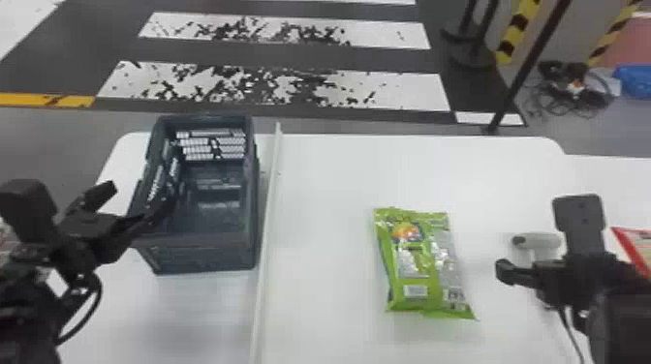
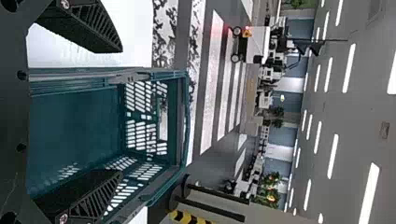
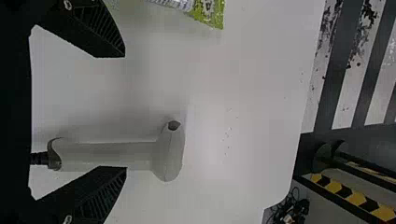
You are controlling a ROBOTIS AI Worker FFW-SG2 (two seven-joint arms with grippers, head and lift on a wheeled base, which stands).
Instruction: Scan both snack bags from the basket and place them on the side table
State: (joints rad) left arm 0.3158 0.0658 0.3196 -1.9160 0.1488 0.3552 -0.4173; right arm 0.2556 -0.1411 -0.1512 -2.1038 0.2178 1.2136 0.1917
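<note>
White tabletop (image 1: 329,334), seen from above. At 1 o'clock, a green snack bag (image 1: 421,264) lies flat; probably light, slippery and crushable, best taken gently across its middle. At 2 o'clock, the right gripper (image 3: 125,111), fingers spread, empty, near a handheld scanner (image 3: 169,156). Farther right, toward 3, a red-edged packet (image 1: 635,247). At 10 o'clock, the left gripper (image 2: 122,111), fingers parted, empty, beside a dark basket (image 1: 203,251) at 11. Beyond, striped floor (image 1: 271,89) at 12.
</note>
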